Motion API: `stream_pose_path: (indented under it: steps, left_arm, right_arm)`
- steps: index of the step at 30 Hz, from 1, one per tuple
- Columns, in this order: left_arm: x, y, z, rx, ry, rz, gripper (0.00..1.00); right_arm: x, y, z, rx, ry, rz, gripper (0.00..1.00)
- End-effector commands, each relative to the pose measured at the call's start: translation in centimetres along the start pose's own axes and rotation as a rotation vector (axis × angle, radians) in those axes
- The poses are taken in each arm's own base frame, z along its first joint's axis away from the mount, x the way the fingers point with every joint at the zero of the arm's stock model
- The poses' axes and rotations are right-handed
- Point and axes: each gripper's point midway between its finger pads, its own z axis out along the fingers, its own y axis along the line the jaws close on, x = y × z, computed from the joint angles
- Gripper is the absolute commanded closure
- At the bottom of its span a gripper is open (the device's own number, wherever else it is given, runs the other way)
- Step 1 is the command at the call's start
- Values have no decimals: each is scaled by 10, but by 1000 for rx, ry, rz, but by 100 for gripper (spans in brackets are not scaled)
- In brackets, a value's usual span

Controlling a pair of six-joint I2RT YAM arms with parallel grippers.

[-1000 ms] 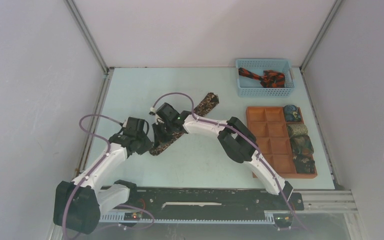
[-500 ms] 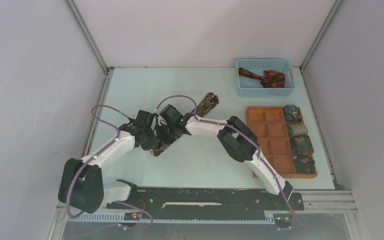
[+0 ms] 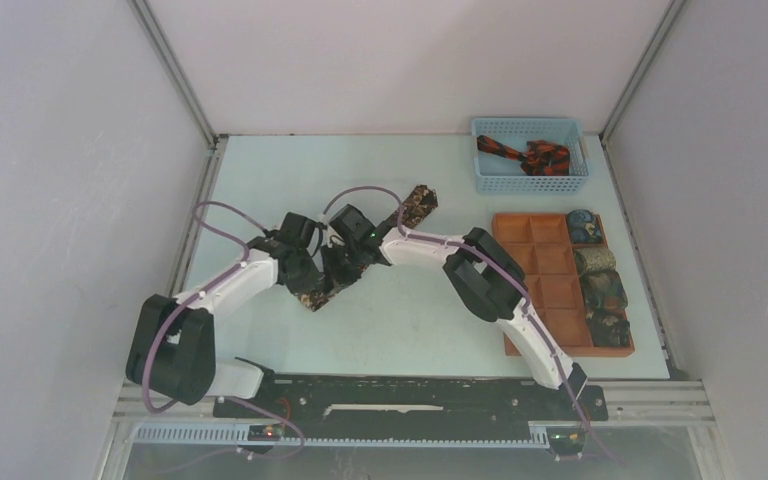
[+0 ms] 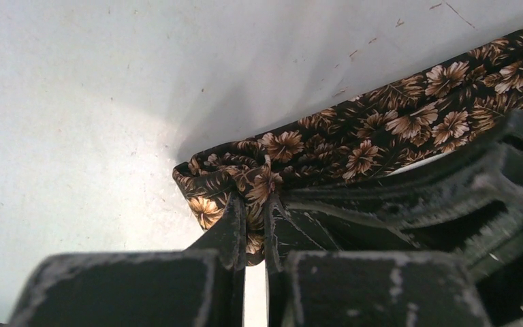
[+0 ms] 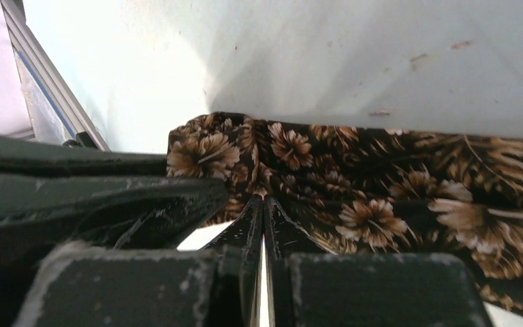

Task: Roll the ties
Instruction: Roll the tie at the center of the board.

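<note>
So the brown floral tie [image 3: 417,203] lies diagonally across the middle of the table [image 3: 260,170] in the top view, far end pointing to the upper right, lower-left end bunched into a small fold; the left gripper [image 3: 310,282] is clamped right on that fold, and the left wrist view shows fabric squeezed between its fingers; the right gripper [image 3: 340,270] sits just beside it, jaws closed tight with the tips pressed against the tie, though I can't tell if any cloth is actually caught; the two grippers are nearly touching; at the upper right a black and red-orange tie [image 3: 525,155] sits crumpled in the blue basket [image 3: 530,183]; below that, the orange tray [image 3: 545,265] has four rolled ties [image 3: 595,260] down its right column.
</note>
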Motion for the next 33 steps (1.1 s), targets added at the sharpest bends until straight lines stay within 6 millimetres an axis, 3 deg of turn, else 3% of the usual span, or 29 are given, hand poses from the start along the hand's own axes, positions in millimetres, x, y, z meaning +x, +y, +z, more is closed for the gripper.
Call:
stream_pose_path:
  steps: [1,5,13,15,24,33]
  left_arm:
    - [-10,-7,1,-7,-29,21,100]
    - [-10,-10,2,-4,-25,30,98]
    - [-7,-22,-1,5,-29,57,61]
    - [-7,-26,-4,14,-36,61,56]
    - [-16,-30,-21,52,-104,47,40]
    - [-28,-9,-42,30,-216,34,31]
  right_arm:
    - [-21,23,-41,-19,-81,-63,96]
    - [-23,17,-51,-12,-94,-59,96]
    - [-28,8,-62,-6,-112,-42,96]
    - [-30,8,-65,-7,-120,-41,96]
    - [-38,15,-73,-25,-138,-46,96]
    - [-43,34,-68,-54,-125,-71,95]
